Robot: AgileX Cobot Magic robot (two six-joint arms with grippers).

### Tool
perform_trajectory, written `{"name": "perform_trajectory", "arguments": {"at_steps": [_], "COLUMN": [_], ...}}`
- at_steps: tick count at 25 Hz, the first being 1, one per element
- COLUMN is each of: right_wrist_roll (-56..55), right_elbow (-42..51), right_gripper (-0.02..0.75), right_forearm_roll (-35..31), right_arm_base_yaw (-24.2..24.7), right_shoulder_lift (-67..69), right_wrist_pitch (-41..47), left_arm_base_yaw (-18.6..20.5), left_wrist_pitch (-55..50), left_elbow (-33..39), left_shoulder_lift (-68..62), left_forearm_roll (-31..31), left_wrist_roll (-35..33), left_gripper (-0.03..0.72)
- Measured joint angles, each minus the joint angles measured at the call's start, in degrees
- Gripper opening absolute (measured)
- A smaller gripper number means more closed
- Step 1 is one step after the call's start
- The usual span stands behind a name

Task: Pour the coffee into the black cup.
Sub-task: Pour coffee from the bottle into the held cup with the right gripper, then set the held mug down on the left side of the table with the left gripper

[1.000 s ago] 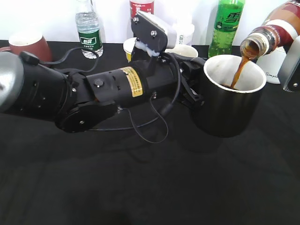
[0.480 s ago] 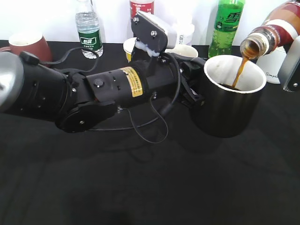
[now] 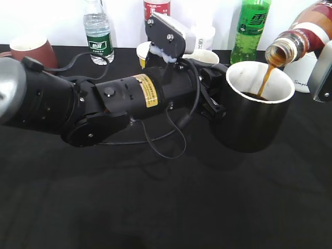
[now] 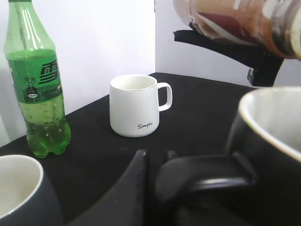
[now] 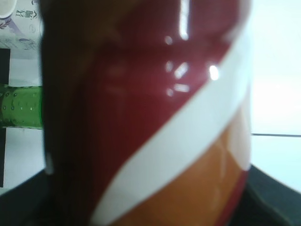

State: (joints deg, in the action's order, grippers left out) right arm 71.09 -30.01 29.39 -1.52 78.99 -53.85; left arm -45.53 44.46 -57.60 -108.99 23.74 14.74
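The black cup [image 3: 251, 111] with a white inside is held off the table at the right. My left gripper [image 3: 212, 98] is shut on its black loop handle [image 4: 202, 181]; in the left wrist view its fingertips [image 4: 141, 160] lie against the handle. My right gripper [image 3: 322, 62] holds the coffee bottle [image 3: 301, 33] tilted mouth-down above the cup's rim. A brown stream [image 3: 265, 80] runs from the bottle's mouth into the cup. The bottle's red, white and orange wrap [image 5: 155, 117] fills the right wrist view and hides most of the fingers.
A green soda bottle [image 3: 251, 28] and a white mug [image 3: 303, 72] stand behind the cup. A water bottle [image 3: 97, 33], a maroon mug [image 3: 31, 51] and a red-label bottle [image 3: 156, 8] line the back edge. A dark mug [image 3: 205, 56] stands behind my left arm.
The coffee keeps running into the black cup. Both arms, the cup and the bottle stay where they were.
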Motion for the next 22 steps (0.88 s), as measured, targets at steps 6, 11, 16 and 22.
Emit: {"name": "perform_trajectory", "arguments": {"at_steps": [6, 11, 16, 22], "right_wrist_roll": [-9.3, -35.0, -69.8, -84.9], "right_elbow": [0.0, 0.0, 0.0, 0.0], "right_gripper": [0.528, 0.528, 0.528, 0.528], "right_forearm_roll": [1.4, 4.1, 4.1, 4.1], "right_arm_base_yaw": [0.0, 0.0, 0.0, 0.0], "right_shoulder_lift": [0.0, 0.0, 0.0, 0.0], "right_wrist_pitch": [-0.1, -0.1, -0.1, 0.3], "left_arm_base_yaw": [0.0, 0.8, 8.2, 19.5], "left_wrist_pitch": [0.3, 2.3, 2.2, 4.6], "left_elbow": [0.0, 0.0, 0.3, 11.8], "left_shoulder_lift": [0.0, 0.0, 4.1, 10.9], "left_forearm_roll": [0.0, -0.6, -0.4, -0.3], "left_wrist_roll": [-0.1, -0.1, -0.1, -0.1], "left_gripper": [0.06, 0.06, 0.06, 0.06]}}
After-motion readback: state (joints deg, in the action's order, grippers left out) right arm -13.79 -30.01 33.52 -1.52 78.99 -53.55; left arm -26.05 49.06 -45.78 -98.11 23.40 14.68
